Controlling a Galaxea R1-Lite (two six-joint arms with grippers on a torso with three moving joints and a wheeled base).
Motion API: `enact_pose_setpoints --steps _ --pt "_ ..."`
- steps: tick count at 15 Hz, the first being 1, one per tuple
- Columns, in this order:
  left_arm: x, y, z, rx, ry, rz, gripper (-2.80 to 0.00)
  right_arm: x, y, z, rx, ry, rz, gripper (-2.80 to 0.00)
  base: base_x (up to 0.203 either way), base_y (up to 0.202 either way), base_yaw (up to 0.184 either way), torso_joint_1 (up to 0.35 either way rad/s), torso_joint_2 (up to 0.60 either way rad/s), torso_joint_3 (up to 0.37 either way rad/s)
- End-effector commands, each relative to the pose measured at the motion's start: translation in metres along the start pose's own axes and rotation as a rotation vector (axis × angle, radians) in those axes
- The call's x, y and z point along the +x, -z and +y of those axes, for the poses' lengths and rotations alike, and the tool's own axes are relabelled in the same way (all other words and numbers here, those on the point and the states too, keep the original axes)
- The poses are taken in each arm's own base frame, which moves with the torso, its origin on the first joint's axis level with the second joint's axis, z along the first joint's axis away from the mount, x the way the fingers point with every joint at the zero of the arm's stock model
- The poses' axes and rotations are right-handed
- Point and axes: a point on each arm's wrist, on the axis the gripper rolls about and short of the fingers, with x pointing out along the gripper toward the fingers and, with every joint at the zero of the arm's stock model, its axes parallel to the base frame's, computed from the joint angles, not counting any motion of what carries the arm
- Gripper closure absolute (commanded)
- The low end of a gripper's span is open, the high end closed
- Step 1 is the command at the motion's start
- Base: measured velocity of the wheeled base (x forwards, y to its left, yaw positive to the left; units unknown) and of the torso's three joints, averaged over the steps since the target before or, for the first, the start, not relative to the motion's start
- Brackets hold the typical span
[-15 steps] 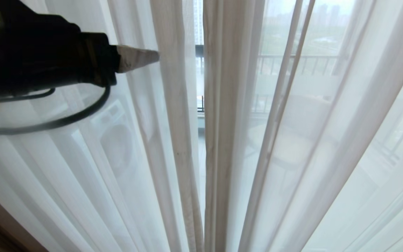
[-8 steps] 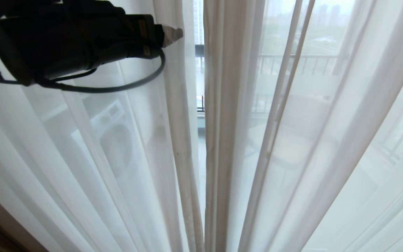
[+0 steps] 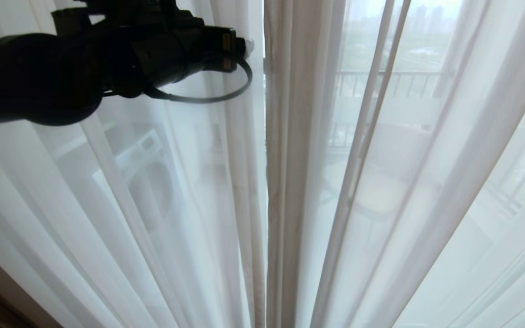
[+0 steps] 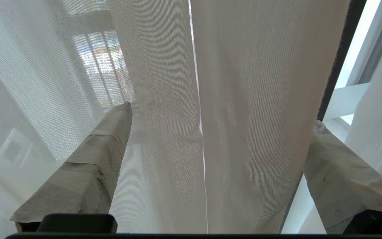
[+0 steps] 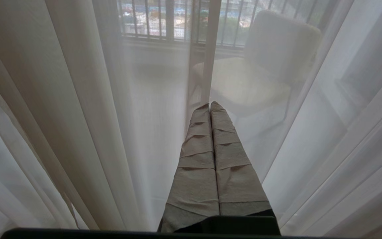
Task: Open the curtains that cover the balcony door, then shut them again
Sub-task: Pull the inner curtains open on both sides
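Sheer curtains (image 4: 244, 116) between spread left tool (image 4: 217, 132) fingers.

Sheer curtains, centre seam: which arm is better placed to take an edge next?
Left. The left hand is raised at the seam, fingers spread wide around the sheer curtains' meeting edges. The right hand is shut, pointing at the fabric lower down, gripping nothing.

This looks like a flat in a high-rise home. Floor-length sheer white curtains (image 3: 381, 182) hang across the glass, and through them shows a balcony with a barred railing (image 3: 390, 82), a cushioned chair (image 5: 270, 66) and what seems a washing machine (image 3: 153, 182) on the left. Far beyond stand city towers (image 3: 426, 18).
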Motion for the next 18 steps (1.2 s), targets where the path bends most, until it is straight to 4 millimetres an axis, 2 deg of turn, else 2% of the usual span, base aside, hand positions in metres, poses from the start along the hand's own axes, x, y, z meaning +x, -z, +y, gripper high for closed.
enact_pose_setpoints --steps 1,3,4,14,18 --pt "0.011 0.008 -0.004 0.006 -0.003 0.009 -2.80 0.000 0.000 0.000 -0.001 0.000 0.000 0.00 0.000 0.000 0.000 0.000 0.00 0.000" --pt "0.014 0.008 -0.006 0.001 -0.016 -0.019 -2.80 0.000 0.000 0.000 -0.001 0.000 0.000 0.00 0.000 0.000 0.000 0.000 0.00 0.000" --pt "0.013 0.007 -0.008 0.000 -0.027 -0.024 0.00 0.000 0.000 0.000 -0.001 0.000 0.000 0.00 0.000 0.000 0.000 0.000 0.00 0.000" --pt "0.008 0.000 -0.005 0.028 -0.051 -0.042 0.00 0.000 0.000 0.000 -0.001 0.000 0.000 0.00 0.000 0.000 0.000 0.000 0.00 0.000" --pt "0.003 -0.009 0.011 0.018 -0.094 -0.085 0.00 0.000 0.000 0.000 -0.001 0.000 0.000 0.00 0.000 0.000 0.000 0.000 0.00 0.000"
